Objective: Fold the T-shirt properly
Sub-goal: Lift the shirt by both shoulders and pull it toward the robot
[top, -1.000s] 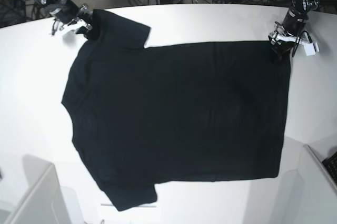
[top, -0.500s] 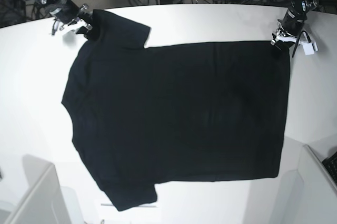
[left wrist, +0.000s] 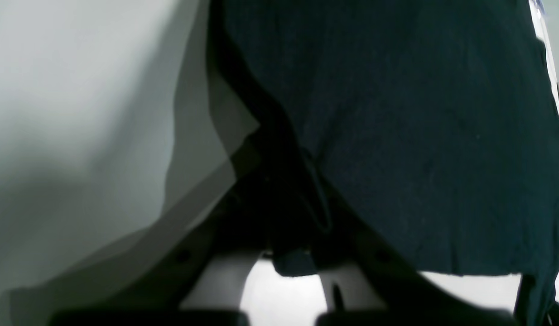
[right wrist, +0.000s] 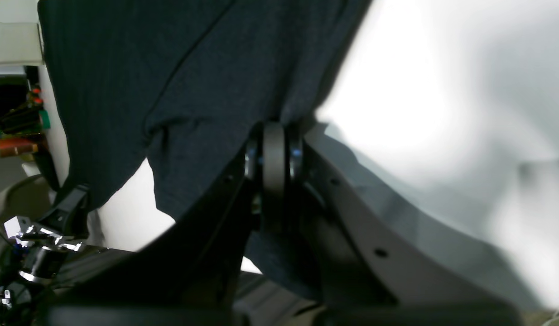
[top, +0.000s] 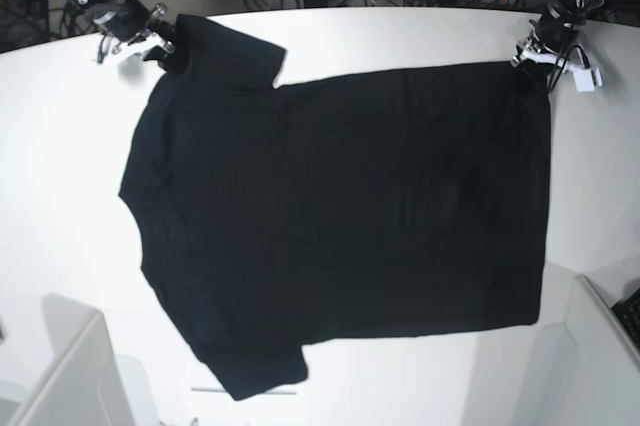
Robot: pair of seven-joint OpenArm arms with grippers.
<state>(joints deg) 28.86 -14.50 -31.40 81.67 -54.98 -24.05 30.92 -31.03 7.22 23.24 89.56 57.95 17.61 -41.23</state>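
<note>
T-shirt (top: 340, 216) hem shifted; wrist-only clamped cloth

A broad white table with a smooth matte top (top: 400, 36) carried the cloth. A large black short-sleeved cloth T-shirt (top: 340, 216) lay spread nearly flat across its middle, plain side up, sleeves toward the left of the base view and hem toward the right. Bare white surface showed all around the shirt's edges.
</note>
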